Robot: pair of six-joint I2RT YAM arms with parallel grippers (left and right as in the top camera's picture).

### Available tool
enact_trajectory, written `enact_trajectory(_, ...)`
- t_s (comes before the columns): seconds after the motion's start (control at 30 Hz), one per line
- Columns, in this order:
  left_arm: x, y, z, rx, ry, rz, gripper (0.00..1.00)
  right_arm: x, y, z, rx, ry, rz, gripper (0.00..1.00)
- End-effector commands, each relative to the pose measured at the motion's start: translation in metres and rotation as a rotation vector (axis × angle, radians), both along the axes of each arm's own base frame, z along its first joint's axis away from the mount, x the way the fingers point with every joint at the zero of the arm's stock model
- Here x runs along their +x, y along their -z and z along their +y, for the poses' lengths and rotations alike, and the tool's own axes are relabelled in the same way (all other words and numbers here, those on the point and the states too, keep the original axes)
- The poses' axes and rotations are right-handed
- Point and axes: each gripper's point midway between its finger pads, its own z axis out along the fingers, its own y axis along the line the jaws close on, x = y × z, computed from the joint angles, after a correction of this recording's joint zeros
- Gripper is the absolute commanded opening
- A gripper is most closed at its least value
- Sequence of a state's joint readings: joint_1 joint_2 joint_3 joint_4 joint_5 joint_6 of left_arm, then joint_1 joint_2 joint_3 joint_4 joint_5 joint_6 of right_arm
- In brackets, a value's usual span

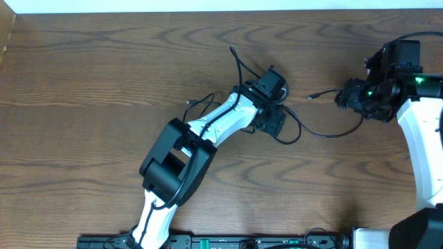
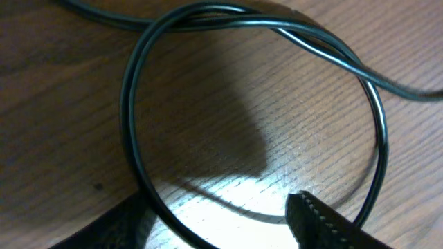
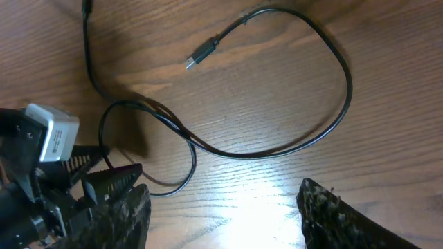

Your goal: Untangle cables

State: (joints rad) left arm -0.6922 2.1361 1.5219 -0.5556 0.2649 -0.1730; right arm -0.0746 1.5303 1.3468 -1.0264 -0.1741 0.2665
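Untangling looks barely begun by our reading. We see two black cables (image 1: 325, 135) on the wooden table (image 1: 104, 69), and no white cord in any view. Near mid-table one cable crosses over itself into a closed loop (image 2: 131, 104), and that crossing remains to be opened. The left gripper (image 1: 273, 121) sits low over the loop. In its wrist view its jaws stand apart, straddling the loop's lower arc, with bare wood between them. We cannot make out any clamp on the cord. The right gripper (image 3: 221, 207) hovers at the table's right side, jaws wide and empty, just beside the cable's outer bend. From overhead the cable's long axis runs roughly left to right. It sweeps from the loop out toward the right arm, then curls back. Its metal USB plug (image 1: 311, 97) lies free between the two grippers, tip pointing left toward the left gripper. A second strand rises from the loop toward the far edge, ending in a small dark tip (image 1: 232, 49) that points away from the arms. Still to do, we judge: lift one strand through the crossing and lay the cord out straight.
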Motion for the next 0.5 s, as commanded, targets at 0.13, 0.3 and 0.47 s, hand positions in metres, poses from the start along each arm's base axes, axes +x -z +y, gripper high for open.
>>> enact_trajectory(0.13,-0.001,-0.005,-0.004,-0.017,0.007,-0.003,0.22,0.000,-0.001,0.000,-0.015,-0.012,-0.005,0.65)
enact_trajectory(0.3,0.005,-0.056,-0.009,-0.090,0.007,-0.086,0.08,0.000,-0.001,0.002,-0.014,-0.042,-0.010,0.63)
enact_trajectory(0.47,0.006,-0.121,-0.010,-0.187,0.010,-0.188,0.08,-0.007,0.001,0.034,0.100,-0.258,-0.039,0.63)
